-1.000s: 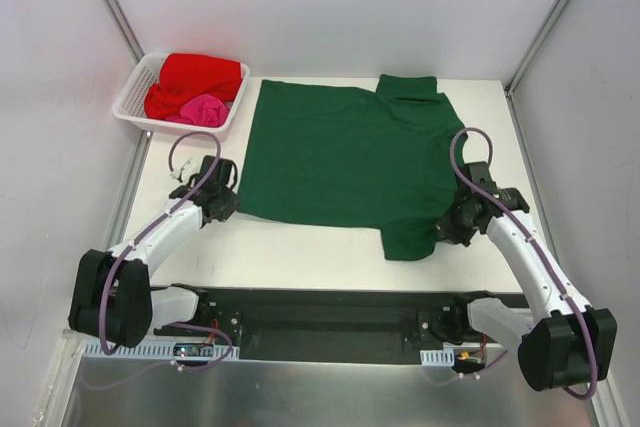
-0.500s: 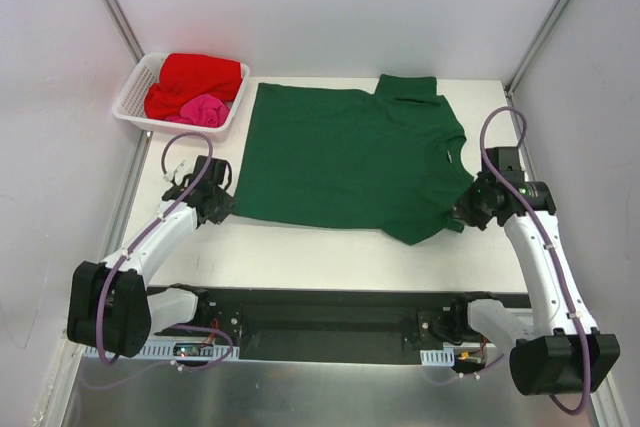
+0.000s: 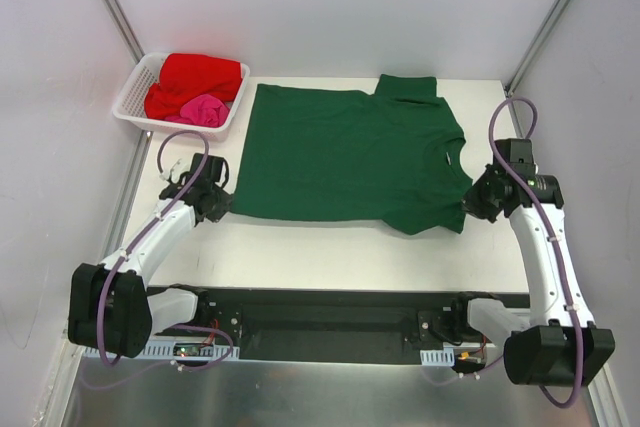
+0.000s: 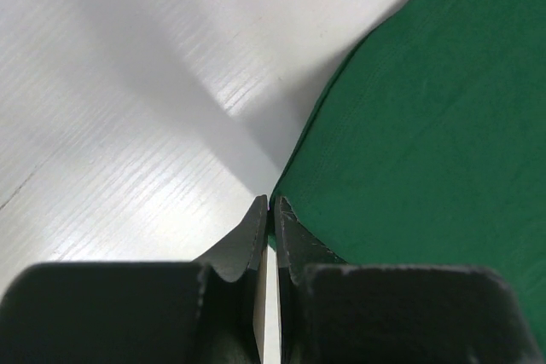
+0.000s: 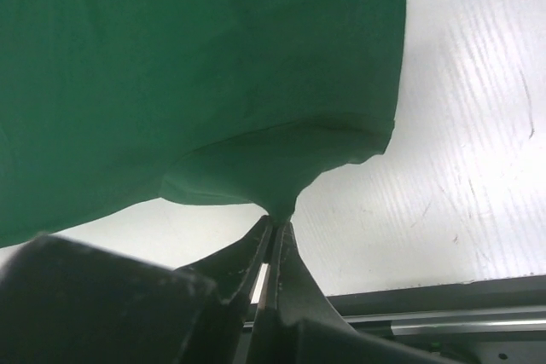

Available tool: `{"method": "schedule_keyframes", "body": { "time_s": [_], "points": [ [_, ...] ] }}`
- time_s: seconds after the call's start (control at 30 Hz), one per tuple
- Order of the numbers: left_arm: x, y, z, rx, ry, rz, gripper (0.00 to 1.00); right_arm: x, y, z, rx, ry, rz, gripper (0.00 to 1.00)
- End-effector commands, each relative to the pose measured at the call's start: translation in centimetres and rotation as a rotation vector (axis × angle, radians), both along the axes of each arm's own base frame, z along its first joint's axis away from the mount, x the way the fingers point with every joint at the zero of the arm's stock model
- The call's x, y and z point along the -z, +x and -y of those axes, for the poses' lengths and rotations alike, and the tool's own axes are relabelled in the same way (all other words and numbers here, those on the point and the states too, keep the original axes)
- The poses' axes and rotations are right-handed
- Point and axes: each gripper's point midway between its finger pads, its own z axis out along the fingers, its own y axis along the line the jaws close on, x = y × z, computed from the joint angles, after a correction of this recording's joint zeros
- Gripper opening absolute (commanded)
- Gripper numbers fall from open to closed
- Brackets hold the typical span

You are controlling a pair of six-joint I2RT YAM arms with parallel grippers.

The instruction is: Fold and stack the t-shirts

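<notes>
The large dark green t-shirt (image 3: 345, 157) lies spread on the white table, collar toward the right. My left gripper (image 3: 222, 204) is shut on its near left hem corner, and that corner shows in the left wrist view (image 4: 409, 117). My right gripper (image 3: 470, 202) is shut on a pinch of cloth at the shirt's near right corner, which hangs from the fingertips in the right wrist view (image 5: 196, 83). The bright red t-shirt (image 3: 195, 77) and the pink t-shirt (image 3: 203, 108) lie crumpled in the basket.
The white lattice basket (image 3: 135, 92) stands at the table's far left corner. A black rail (image 3: 320, 317) runs along the near table edge between the arm bases. Grey walls close in both sides.
My right gripper has lifted the near right part of the green shirt up and to the right. My left gripper has drawn the hem corner slightly left. The shirt's near edge is lifted off the table.
</notes>
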Motion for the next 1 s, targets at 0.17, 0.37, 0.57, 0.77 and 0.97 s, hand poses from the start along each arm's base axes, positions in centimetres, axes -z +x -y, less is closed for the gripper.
{"method": "schedule_keyframes", "body": {
  "time_s": [0.17, 0.37, 0.57, 0.77, 0.97],
  "points": [
    [-1.8, 1.3, -0.7, -0.016, 0.027, 0.041, 0.00, -1.0, 2.8, 1.4, -0.036, -0.025, 0.041, 0.01],
    [-2.2, 1.9, -1.0, -0.023, 0.045, 0.053, 0.00, -1.3, 3.8, 3.0, -0.040, -0.056, 0.048, 0.01],
    [-2.6, 2.6, -1.1, -0.017, 0.059, 0.063, 0.00, -1.1, 4.4, 4.0, -0.051, -0.062, 0.038, 0.01],
    [-2.7, 3.4, -1.2, 0.005, 0.084, 0.060, 0.00, -1.1, 5.8, 3.8, -0.072, -0.026, 0.055, 0.01],
    [-3.5, 4.8, -1.3, 0.040, 0.124, 0.077, 0.00, -1.2, 7.1, 4.1, -0.108, -0.040, 0.050, 0.01]
  ]
}}
